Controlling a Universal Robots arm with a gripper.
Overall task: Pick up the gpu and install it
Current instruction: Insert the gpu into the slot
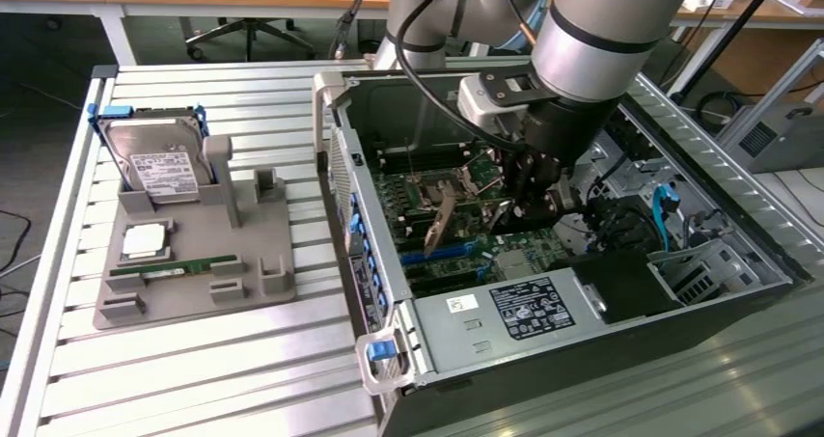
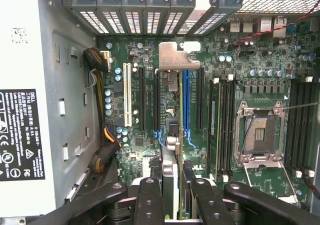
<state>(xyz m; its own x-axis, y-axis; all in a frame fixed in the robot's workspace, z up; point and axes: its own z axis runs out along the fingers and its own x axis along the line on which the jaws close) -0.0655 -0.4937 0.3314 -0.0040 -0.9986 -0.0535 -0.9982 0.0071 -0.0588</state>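
Observation:
The gpu (image 2: 170, 100) is seen edge-on, standing upright over the motherboard's expansion slots inside the open computer case (image 1: 338, 157). Its silvery bracket (image 2: 176, 56) points at the case's rear slot openings. My gripper (image 2: 175, 185) is shut on the card's near end, with a black finger (image 2: 150, 200) on either side. In the exterior view the gripper (image 1: 531, 201) reaches down into the middle of the case, and the gpu (image 1: 442, 223) hangs tilted just above the board. Whether the card's edge touches a slot, I cannot tell.
The power supply (image 1: 515, 312) fills the case's near end, with cables (image 2: 102, 150) beside it. The CPU socket (image 2: 260, 135) and memory slots lie beside the card. On the exterior view's left, a grey fixture (image 1: 264, 278) holds a hard drive (image 1: 154, 162), a processor (image 1: 145, 241) and a memory stick (image 1: 174, 265).

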